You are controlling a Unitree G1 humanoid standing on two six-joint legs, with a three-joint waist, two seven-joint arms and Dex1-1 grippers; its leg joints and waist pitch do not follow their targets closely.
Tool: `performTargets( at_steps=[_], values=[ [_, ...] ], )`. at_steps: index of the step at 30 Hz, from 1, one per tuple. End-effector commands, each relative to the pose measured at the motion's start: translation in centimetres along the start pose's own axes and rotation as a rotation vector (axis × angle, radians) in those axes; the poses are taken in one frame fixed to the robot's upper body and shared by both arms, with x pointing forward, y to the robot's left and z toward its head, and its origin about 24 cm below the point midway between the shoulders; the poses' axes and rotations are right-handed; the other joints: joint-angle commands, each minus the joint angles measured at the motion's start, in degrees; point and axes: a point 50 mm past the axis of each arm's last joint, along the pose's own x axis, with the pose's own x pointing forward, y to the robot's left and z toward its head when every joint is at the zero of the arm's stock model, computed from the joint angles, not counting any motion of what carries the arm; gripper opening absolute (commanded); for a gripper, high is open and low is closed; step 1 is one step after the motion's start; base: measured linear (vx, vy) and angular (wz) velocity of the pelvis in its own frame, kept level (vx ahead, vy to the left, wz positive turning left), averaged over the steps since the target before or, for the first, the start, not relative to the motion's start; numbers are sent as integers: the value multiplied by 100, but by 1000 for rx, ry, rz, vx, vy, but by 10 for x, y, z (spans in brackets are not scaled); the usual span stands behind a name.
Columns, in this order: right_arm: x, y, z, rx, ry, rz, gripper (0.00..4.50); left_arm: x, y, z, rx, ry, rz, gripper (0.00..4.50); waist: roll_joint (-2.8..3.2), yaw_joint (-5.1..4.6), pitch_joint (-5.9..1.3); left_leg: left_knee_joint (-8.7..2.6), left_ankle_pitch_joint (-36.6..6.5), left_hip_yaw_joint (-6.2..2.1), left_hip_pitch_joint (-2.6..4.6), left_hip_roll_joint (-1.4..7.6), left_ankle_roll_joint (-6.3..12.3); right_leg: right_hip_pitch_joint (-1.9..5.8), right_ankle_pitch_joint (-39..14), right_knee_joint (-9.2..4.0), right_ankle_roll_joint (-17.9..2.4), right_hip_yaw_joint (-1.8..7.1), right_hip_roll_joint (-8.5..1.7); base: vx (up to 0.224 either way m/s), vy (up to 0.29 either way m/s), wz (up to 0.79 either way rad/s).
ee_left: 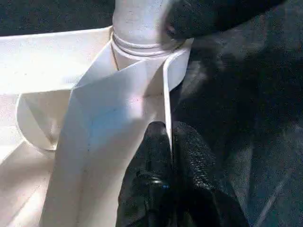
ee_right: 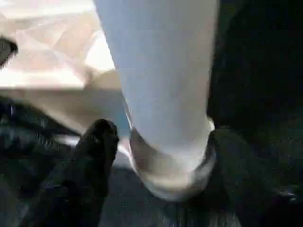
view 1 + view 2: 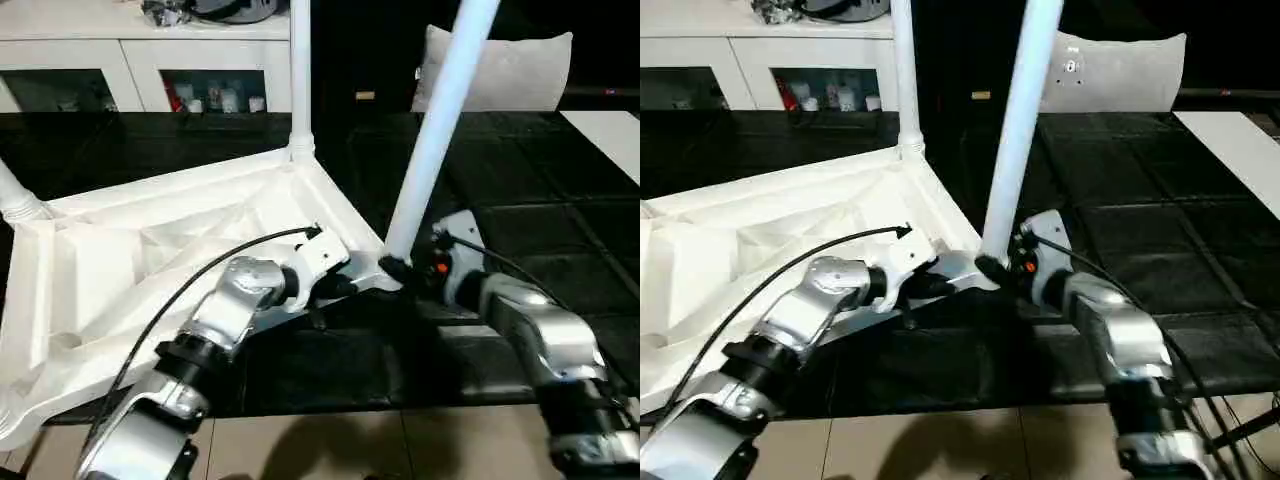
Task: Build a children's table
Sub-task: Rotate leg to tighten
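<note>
We had the top (image 3: 150,260) lying underside up on the black work table (image 3: 520,230), ribs and corner sockets facing us, so legs could go in from above. 1 leg (image 3: 299,70) stood upright in the far corner socket, and another (image 3: 15,195) showed at the left edge, seated in its own corner. A 3rd leg (image 3: 440,120) rose tilted from the near right corner, its foot in or at the socket there; we could not tell how deep it sat.

Our left gripper (image 1: 169,142) was pressed together on the thin side wall of the top, just beside that near corner. We judged this pinch was there to keep the light plastic top from sliding or lifting while the leg was worked in.

Our right gripper (image 2: 161,161) stood at the base of the tilted leg, one finger (image 2: 97,142) on each side of the tube. The fingers were spread around it, with a gap on the left side in the right wrist view, so we read it as loose around the leg, not clamped.

Because the leg leaned, it probably needed straightening and a push down to seat fully.
</note>
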Motion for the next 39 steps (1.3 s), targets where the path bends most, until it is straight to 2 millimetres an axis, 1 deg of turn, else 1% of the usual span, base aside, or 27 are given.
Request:
performTargets(
  at_steps=[1,2,3,5,6,8,9,10,11,12,13,14,15,17,18,21,22,23,24,25,27,28,30,31,32,35,39],
  values=[
    [-5,3,3,-24,1,54,379,-2,-7,-5,17,-42,-70,0,-107,50,-346,-318,-897,21,-53,47,311,323,-1728,-453,-877,193,-343,0,0,0],
    [-10,1,7,-71,-33,75,389,-6,-10,-7,49,-39,-123,0,-125,47,-347,-318,-947,22,-60,51,310,327,-1806,-457,-859,192,-350,0,0,0],
    [-13,0,9,-100,-50,81,402,-8,-12,-9,66,-35,-154,0,-119,57,-347,-320,-965,18,-59,62,306,321,-1844,-457,-843,196,-364,0,0,0],
    [-22,0,11,-132,-60,146,422,-14,-15,-12,83,-32,-219,0,-114,61,-327,-328,-1062,25,-41,71,321,292,-1975,-471,-803,200,-351,0,0,0],
    [-24,0,11,-136,-63,161,432,-14,-15,-12,81,-31,-224,0,-110,67,-324,-332,-1093,26,-36,71,322,298,-2026,-474,-798,200,-354,0,0,0],
    [-27,0,12,-153,-66,176,446,-16,-15,-12,87,-27,-238,0,-98,77,-317,-337,-1184,27,-16,80,325,269,-2158,-491,-779,197,-345,0,0,0],
    [-31,-1,15,-201,-94,186,446,-19,-14,-13,104,-12,-272,0,-130,94,-319,-337,-1155,23,-26,87,316,272,-2159,-479,-775,199,-356,0,0,0],
    [-34,1,13,-234,-55,243,446,-22,-15,-13,124,5,-313,0,-117,118,-332,-335,-1112,18,-15,91,311,271,-2083,-463,-787,200,-360,0,0,0],
    [-34,1,12,-243,-42,261,446,-23,-15,-13,131,10,-326,0,-123,141,-332,-327,-1074,29,-8,94,337,270,-1937,-452,-845,208,-353,0,0,0],
    [-35,2,10,-224,-24,298,446,-23,-15,-13,140,16,-335,0,-123,154,-328,-327,-1060,33,-8,94,345,268,-1877,-445,-875,210,-350,0,0,0],
    [-36,3,10,-200,-15,332,446,-23,-15,-13,147,19,-340,0,-139,175,-336,-321,-1023,37,-11,95,371,281,-1758,-428,-928,212,-359,0,0,0],
    [-37,4,10,-173,-11,378,446,-23,-15,-12,157,21,-350,0,-130,198,-339,-321,-984,34,-12,95,395,292,-1660,-414,-980,208,-359,0,0,0],
    [-37,4,10,-173,-11,378,421,-23,-15,-12,157,21,-350,0,-130,206,-340,-319,-977,34,-13,100,406,295,-1626,-409,-995,207,-361,0,0,0],
    [-35,6,11,-157,-15,424,413,-24,-16,-12,166,24,-373,0,-132,226,-340,-315,-955,36,-19,98,393,297,-1664,-410,-994,199,-367,0,0,0],
    [-33,6,11,-138,-18,452,408,-23,-17,-11,168,24,-385,0,-122,232,-344,-315,-951,34,-15,101,391,297,-1665,-408,-1007,198,-371,0,0,0],
    [-29,8,9,-111,-22,488,373,-23,-17,-10,171,20,-398,0,-131,253,-348,-308,-914,38,-16,103,364,294,-1629,-400,-1042,196,-370,0,0,0],
    [-29,8,9,-108,-22,491,362,-23,-17,-10,171,20,-399,0,-130,269,-348,-307,-915,41,-10,101,350,292,-1652,-403,-1035,195,-370,0,0,0],
    [-28,9,9,-107,-22,492,362,-23,-17,-9,171,20,-399,0,-129,278,-346,-308,-911,39,-10,103,346,294,-1658,-404,-1026,197,-373,0,0,0],
    [-28,9,9,-105,-21,495,350,-23,-17,-9,171,19,-400,0,-143,284,-349,-308,-907,40,-10,100,341,296,-1672,-404,-1006,197,-373,0,0,0],
    [-28,9,9,-102,-21,498,338,-23,-17,-9,171,19,-398,0,-137,290,-353,-310,-880,34,-15,102,335,299,-1662,-395,-992,195,-374,0,0,0],
    [-28,10,9,-99,-20,503,317,-22,-17,-10,169,18,-397,0,-141,293,-354,-308,-862,35,-17,98,332,301,-1645,-394,-975,194,-372,0,0,0],
    [-27,10,8,-93,-18,503,308,-22,-17,-10,165,20,-392,0,-128,295,-353,-308,-865,34,-17,98,334,299,-1646,-395,-975,194,-371,0,0,0],
    [-27,10,8,-89,-17,502,289,-22,-17,-10,164,22,-389,0,-134,295,-354,-309,-860,34,-18,97,327,301,-1656,-397,-965,191,-371,0,0,0],
    [-27,10,7,-90,-15,502,289,-22,-17,-11,162,23,-388,0,-128,297,-357,-307,-844,33,-19,95,322,302,-1641,-395,-963,191,-369,0,0,0],
    [-27,10,7,-90,-15,502,273,-22,-17,-11,162,23,-388,0,-130,298,-360,-306,-834,33,-18,96,321,303,-1617,-392,-967,192,-369,0,0,0],
    [-26,12,5,-87,-7,510,249,-21,-18,-11,159,23,-389,0,-129,297,-364,-302,-806,35,-17,95,325,305,-1525,-384,-1000,191,-366,0,0,0],
    [-23,21,2,-61,-14,509,224,-19,-17,-12,113,32,-355,0,-123,293,-358,-306,-802,33,-24,91,315,311,-1546,-384,-993,187,-364,0,0,0]
  ],
)
